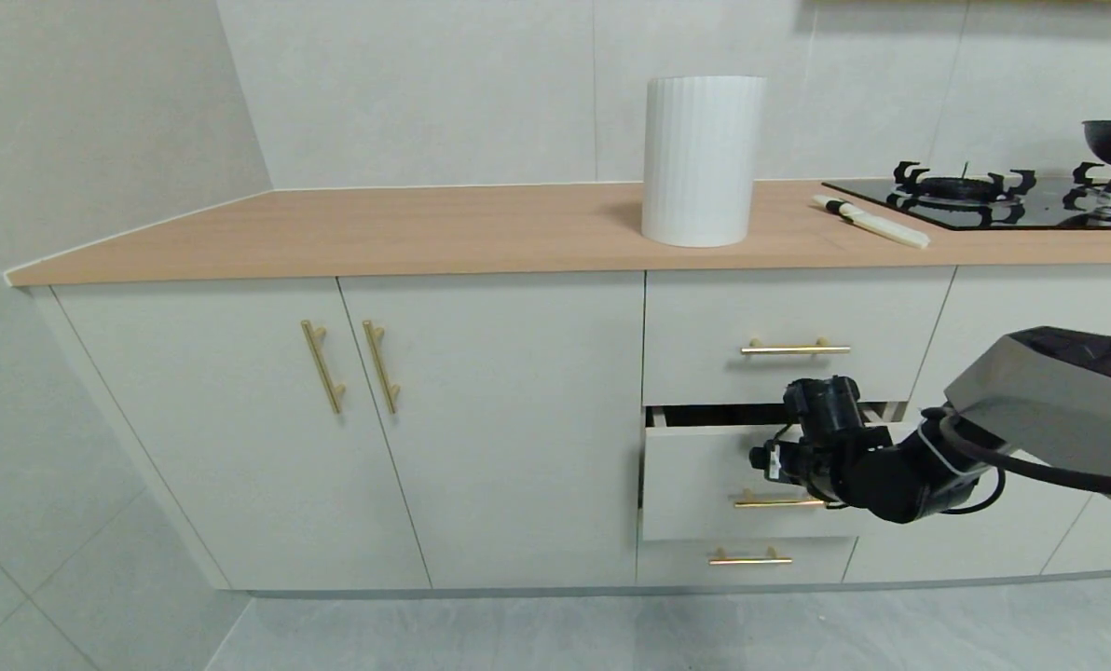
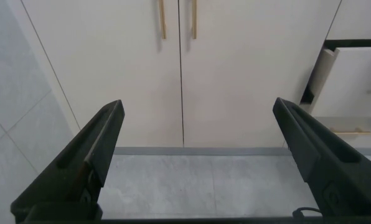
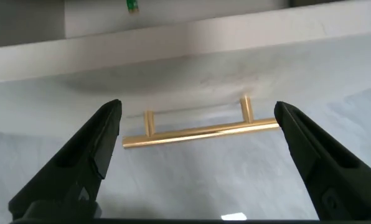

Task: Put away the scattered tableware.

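**A:** What is taking up the most room?

**B:** A long counter with a smooth wood-grain top is running above the half-open drawer. That drawer is sticking out past its flat, pale neighbours. Two plain doors with slim brass bar pulls are standing to the left of the drawer.

**A:** And up top?

**B:** A glossy black stove with pronged grates is sitting above the drawer and off to its right. A tall white jar, round and ribbed, is standing on the counter directly above the drawer.

**A:** What are the grippers doing?

**B:** The right gripper is hovering just in front of the drawer's face. Its black wedge-shaped fingers are spread apart, flanking the thin brass handle. The left gripper is hanging to the left of the drawer and facing the doors. Its fingers are likewise spread wide and gripping nothing.

**A:** Where is the tableware?

**B:** A slim cream knife with a dark band near one end is lying flat on the counter, above the drawer's right end.
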`<state>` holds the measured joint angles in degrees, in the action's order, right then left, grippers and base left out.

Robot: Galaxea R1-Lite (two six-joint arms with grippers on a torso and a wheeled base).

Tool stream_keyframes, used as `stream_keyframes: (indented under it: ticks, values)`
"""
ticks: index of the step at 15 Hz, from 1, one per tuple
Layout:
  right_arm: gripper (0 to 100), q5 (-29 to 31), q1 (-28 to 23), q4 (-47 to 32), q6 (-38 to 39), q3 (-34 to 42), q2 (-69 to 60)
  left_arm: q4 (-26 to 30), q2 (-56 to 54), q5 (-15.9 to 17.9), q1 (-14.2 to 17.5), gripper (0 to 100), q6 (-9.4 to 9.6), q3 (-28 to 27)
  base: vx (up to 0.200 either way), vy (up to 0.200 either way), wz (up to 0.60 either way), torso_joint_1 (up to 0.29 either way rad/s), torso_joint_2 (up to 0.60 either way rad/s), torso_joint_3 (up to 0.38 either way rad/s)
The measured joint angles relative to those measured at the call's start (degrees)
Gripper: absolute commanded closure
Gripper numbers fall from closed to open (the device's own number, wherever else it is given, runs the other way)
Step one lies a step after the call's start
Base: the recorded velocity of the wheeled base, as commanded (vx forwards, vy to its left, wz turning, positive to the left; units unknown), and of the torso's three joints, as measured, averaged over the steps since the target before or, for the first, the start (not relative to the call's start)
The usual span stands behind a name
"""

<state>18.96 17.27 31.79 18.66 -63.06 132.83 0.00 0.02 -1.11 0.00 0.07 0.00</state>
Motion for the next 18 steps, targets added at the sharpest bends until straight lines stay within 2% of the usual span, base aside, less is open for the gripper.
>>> stream_keyframes:
  ticks: [4,18]
  values:
    - [0,-0.2,-0.7,11.4,0.4,-0.2,3.7,0.0,0.0,0.0,0.0,0,0.00,0.0,0.000,0.000,0.00,0.000,0.00,0.000]
    - [0,-0.5,-3.7,11.5,5.8,-8.9,9.1,0.0,0.0,0.0,0.0,0,-0.02,0.0,0.000,0.000,0.00,0.000,0.00,0.000]
